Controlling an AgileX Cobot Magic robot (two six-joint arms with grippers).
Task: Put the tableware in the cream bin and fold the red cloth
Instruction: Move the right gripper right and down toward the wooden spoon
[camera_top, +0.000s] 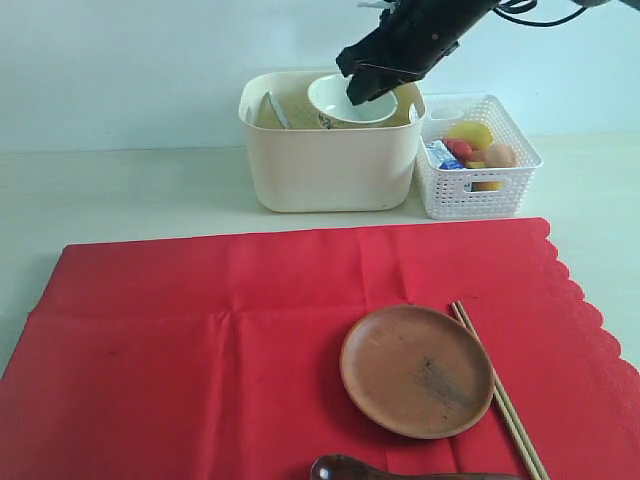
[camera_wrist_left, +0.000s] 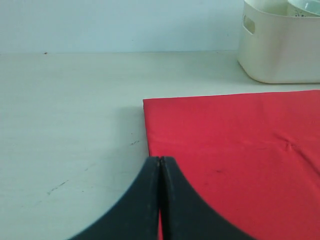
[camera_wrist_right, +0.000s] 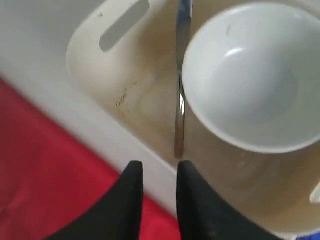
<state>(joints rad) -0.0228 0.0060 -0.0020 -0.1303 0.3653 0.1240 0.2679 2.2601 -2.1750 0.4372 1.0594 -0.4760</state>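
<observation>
The cream bin (camera_top: 330, 165) stands at the back of the table and holds the pale bowl (camera_top: 345, 100) and a metal knife (camera_top: 274, 110) leaning on its wall. My right gripper (camera_top: 372, 88) hovers over the bin's right side. In the right wrist view this gripper (camera_wrist_right: 156, 167) is open and empty, above the bin's rim (camera_wrist_right: 125, 55), with the knife (camera_wrist_right: 181, 75) and bowl (camera_wrist_right: 255, 80) below. The red cloth (camera_top: 200, 340) lies flat and carries the brown plate (camera_top: 415, 370), chopsticks (camera_top: 500, 400) and dark spoon (camera_top: 400, 470). My left gripper (camera_wrist_left: 160, 160) is shut, high over the cloth's edge (camera_wrist_left: 150, 145).
A white lattice basket (camera_top: 470, 160) with a lemon, an egg and other foods stands right of the bin. In the left wrist view the bin (camera_wrist_left: 280, 50) is far off beyond the cloth's corner. Bare pale table (camera_top: 120, 190) lies left of the bin.
</observation>
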